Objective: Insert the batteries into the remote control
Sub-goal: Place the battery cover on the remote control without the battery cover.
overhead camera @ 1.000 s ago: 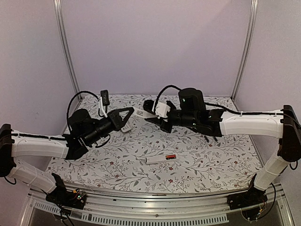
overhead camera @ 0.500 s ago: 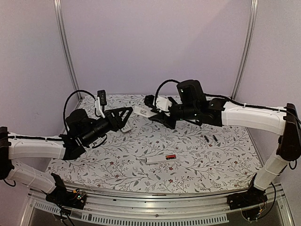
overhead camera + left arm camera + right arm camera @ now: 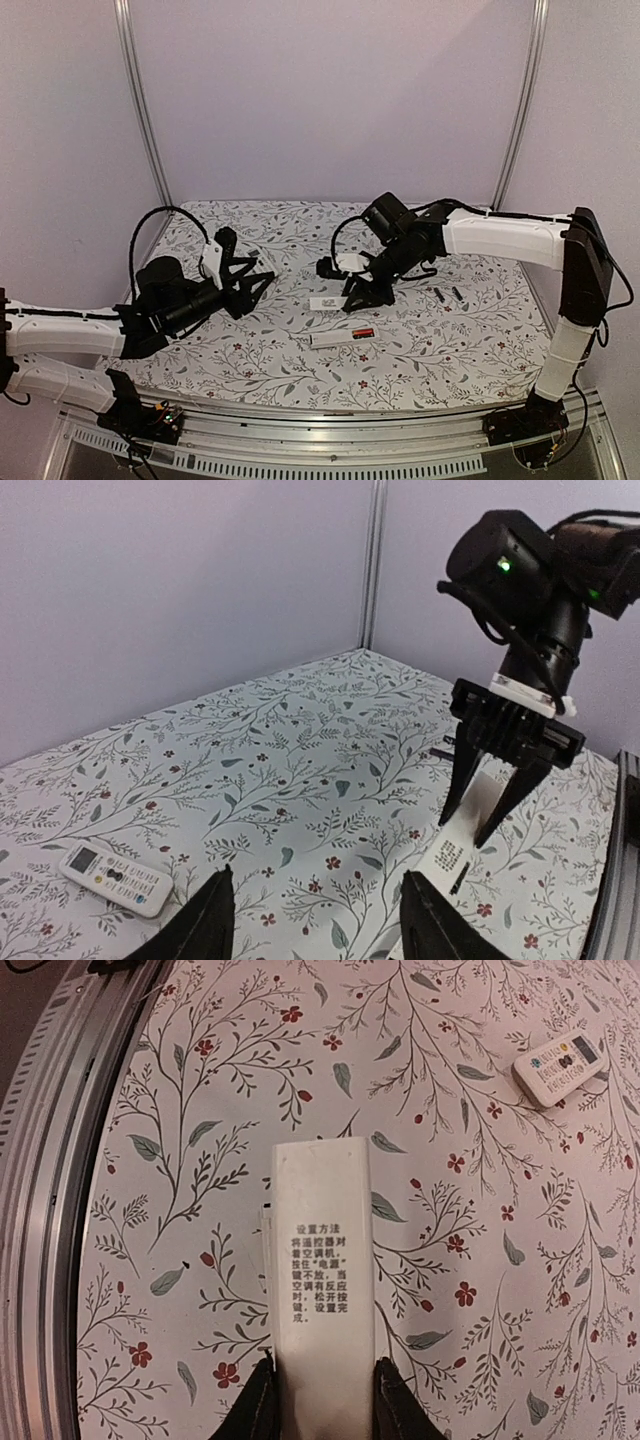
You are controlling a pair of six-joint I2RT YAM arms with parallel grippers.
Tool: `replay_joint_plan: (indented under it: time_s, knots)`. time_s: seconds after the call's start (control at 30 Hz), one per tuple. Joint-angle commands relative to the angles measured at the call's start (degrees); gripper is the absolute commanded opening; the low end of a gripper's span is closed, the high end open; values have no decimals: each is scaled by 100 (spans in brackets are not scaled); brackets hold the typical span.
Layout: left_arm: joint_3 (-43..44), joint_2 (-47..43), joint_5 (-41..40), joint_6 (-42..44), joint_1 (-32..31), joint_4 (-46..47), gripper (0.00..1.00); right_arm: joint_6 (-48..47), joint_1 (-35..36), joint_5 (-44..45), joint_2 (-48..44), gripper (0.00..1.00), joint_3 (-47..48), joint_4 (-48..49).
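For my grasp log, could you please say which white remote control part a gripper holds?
The white plastic battery cover showing its printed side, gripped by the right gripper; the button-faced white remote lies loose on the floral cloth.

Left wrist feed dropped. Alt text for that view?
The right gripper has its jaws shut on a long white battery cover with a printed label, held tilted at right. A remote lies face up on the floral table at lower left; the left gripper, jaws open, is empty in the foreground.
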Motion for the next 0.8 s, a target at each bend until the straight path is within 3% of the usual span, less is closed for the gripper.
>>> replay_joint_plan:
  time_s: [0.0, 0.5, 0.77]
  knots:
    - [-243, -8, 492, 1494, -476, -307, 57, -389, -5, -259, 511, 18, 405, -670]
    - [-230, 1488, 1688, 2535, -684, -79, 65, -317, 144, -117, 1125, 18, 255, -350]
    - [21, 2432, 1869, 3085, -688, 316, 68, -338, 158, -64, 1318, 18, 232, -189]
